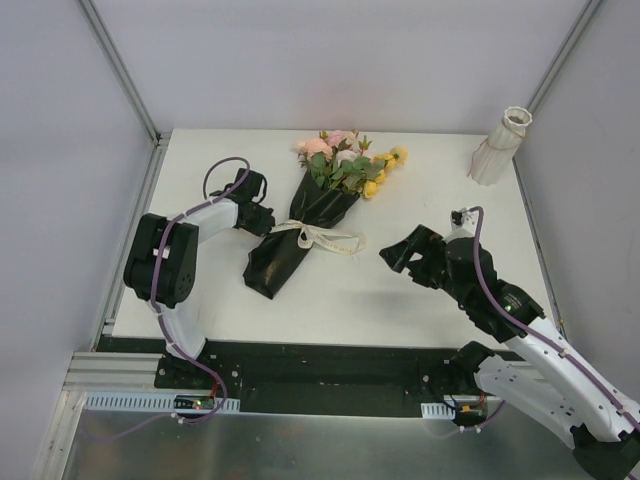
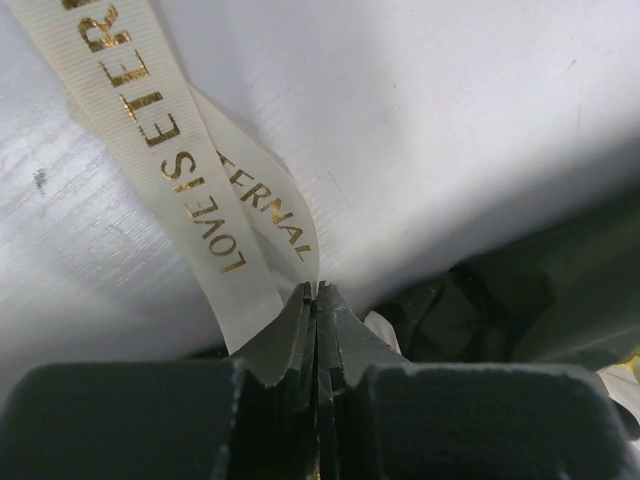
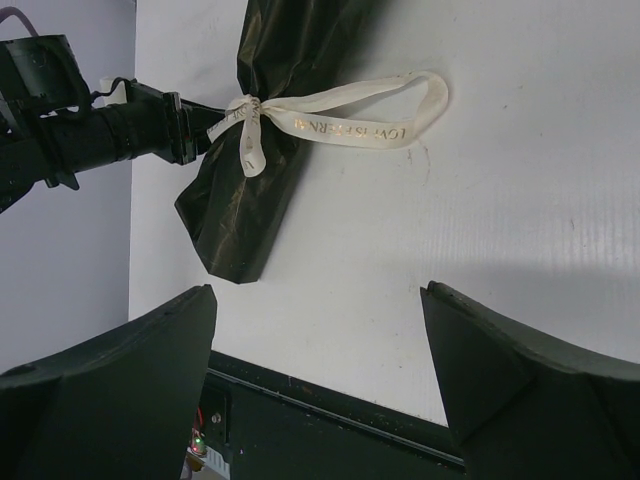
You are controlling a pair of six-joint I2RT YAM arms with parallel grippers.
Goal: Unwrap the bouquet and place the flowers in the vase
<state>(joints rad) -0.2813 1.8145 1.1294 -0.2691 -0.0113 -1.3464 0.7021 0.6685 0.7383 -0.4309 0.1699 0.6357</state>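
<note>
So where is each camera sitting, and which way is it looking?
Top camera: above and behind, looking down at the white table and black-wrapped flower bouquet; left arm and right arm show.
Left wrist: on the left arm, facing its shut left end effector clamping the cream lettered ribbon.
Right wrist: on the right arm, looking through its open right end effector at the bouquet.
Shared: all show the ribbon.

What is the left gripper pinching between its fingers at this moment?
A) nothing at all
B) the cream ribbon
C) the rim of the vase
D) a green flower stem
B: in the left wrist view the left gripper has its fingers shut on a tail of the gold-lettered cream ribbon that ties the bouquet.
</note>
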